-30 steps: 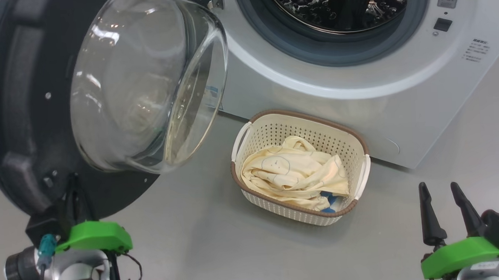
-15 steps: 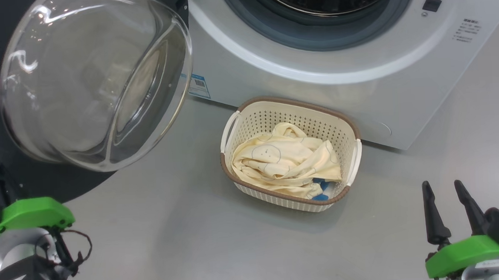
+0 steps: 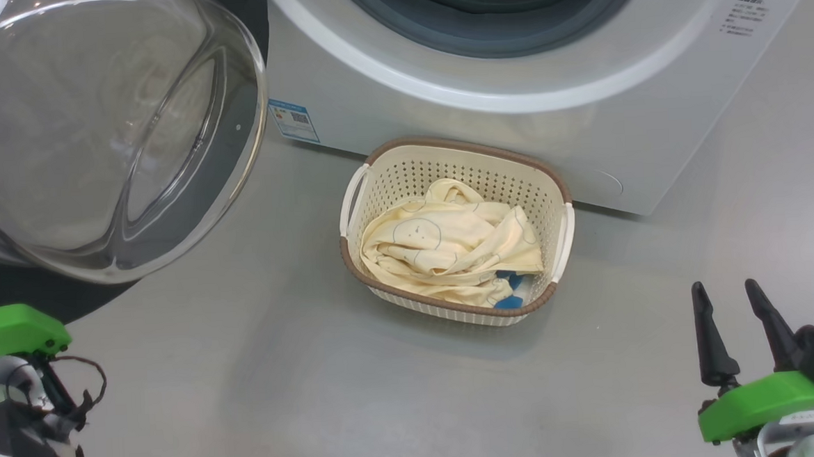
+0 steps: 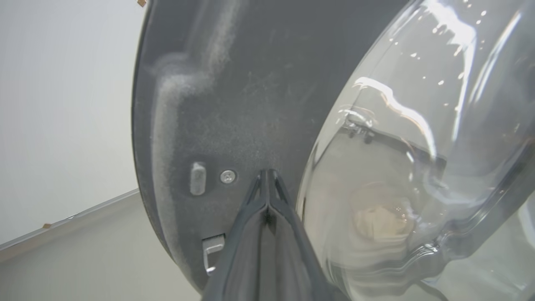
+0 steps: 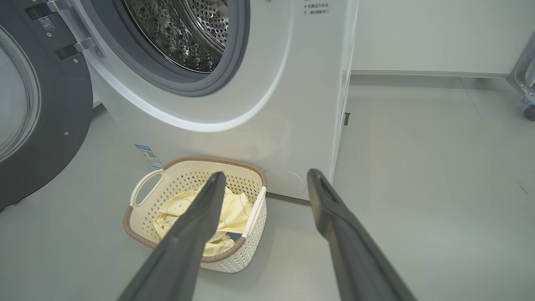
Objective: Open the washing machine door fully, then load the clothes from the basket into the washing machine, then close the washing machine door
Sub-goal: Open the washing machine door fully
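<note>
Two poses — left pincer (image 4: 267, 173) shut by door (image 4: 234, 104), right pincer (image 3: 723, 288) spread.

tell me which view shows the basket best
The head view: the whole basket from above, rim and both handles clear. The right wrist view has it partly behind a finger of the right tool. The left wrist view faces the door.

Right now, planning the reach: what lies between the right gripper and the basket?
Just bare grey floor between the right gripper and the basket, in the head view.
</note>
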